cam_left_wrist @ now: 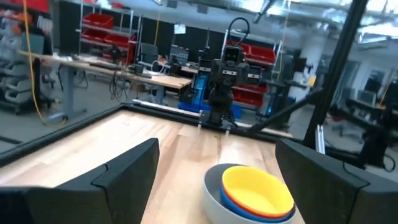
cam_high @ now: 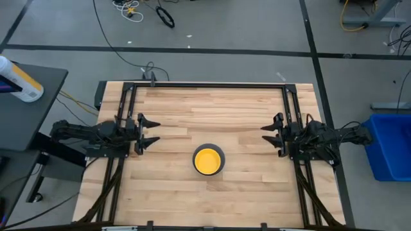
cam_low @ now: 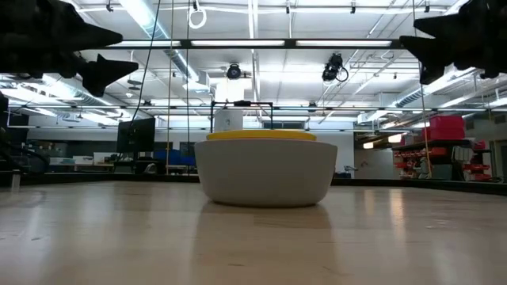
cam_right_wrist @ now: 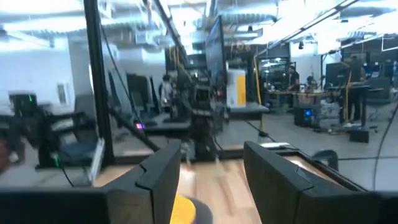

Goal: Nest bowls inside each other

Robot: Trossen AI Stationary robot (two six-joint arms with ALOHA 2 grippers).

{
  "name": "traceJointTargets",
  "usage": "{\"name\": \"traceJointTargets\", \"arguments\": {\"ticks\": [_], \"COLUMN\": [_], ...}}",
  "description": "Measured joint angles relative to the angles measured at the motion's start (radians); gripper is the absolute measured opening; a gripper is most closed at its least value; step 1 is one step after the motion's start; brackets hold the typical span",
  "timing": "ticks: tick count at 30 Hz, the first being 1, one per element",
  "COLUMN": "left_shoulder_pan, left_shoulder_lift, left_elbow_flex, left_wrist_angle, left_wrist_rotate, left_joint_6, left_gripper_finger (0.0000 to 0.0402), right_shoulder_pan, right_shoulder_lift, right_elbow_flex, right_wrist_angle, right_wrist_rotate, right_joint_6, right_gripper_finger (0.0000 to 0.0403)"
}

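Observation:
The bowls stand nested in one stack on the middle of the wooden table (cam_high: 180,199). The grey bowl (cam_low: 265,170) is outermost and rests on its base. A blue rim (cam_left_wrist: 249,210) and a red rim show inside it, and the yellow bowl (cam_high: 207,160) sits on top. My left gripper (cam_high: 156,130) is at the table's left side, raised, open and holding nothing, its fingers pointing toward the stack. My right gripper (cam_high: 265,136) is at the right side, also raised, open and holding nothing. In the right wrist view only a sliver of the yellow bowl (cam_right_wrist: 183,208) shows.
A black frame (cam_high: 212,85) runs along the table's far edge and down both sides by the arms. Off the table, a white and yellow bottle (cam_high: 19,80) stands on a dark stand at the left. A blue bin (cam_high: 388,144) stands at the right.

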Motion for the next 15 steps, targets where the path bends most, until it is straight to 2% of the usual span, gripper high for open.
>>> {"name": "traceJointTargets", "arguments": {"ticks": [4,15], "left_shoulder_pan": [0.000,0.000], "left_shoulder_lift": [0.000,0.000], "left_elbow_flex": [0.000,0.000], "left_wrist_angle": [0.000,-0.002], "left_wrist_rotate": [-0.035,-0.036], "left_joint_6": [0.025,0.248], "left_gripper_finger": [0.0332,0.0332], "right_shoulder_pan": [-0.001,-0.002], "right_shoulder_lift": [0.000,0.000], "right_elbow_flex": [0.000,0.000], "right_wrist_angle": [0.020,0.019], "right_wrist_rotate": [0.000,0.000], "right_joint_6": [0.006,0.002], "right_gripper_finger": [0.0187,0.0205]}}
